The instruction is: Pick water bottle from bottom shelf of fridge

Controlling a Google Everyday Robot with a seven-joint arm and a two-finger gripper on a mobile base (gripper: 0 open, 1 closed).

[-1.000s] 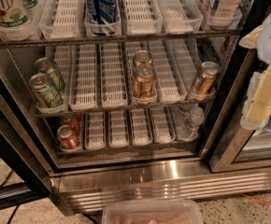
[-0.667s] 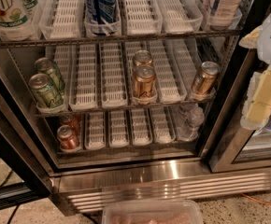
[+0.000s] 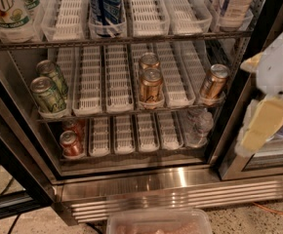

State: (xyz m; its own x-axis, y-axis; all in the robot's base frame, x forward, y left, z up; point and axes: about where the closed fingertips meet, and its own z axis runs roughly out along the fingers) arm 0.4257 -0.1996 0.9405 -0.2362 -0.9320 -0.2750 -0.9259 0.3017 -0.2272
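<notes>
Pickup is not yet begun: the water bottle (image 3: 198,126) is seen on the bottom shelf (image 3: 131,156). The gripper (image 3: 264,125) is held outside the fridge (image 3: 180,180); it is spread.

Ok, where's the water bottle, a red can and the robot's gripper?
water bottle (image 3: 197,129): camera view, clear body, right end of bottom shelf (image 3: 146,130).
red can (image 3: 71,144): camera view, its side, shelf's left end.
gripper (image 3: 252,139): camera view, between fingertips, picture's right side.
</notes>
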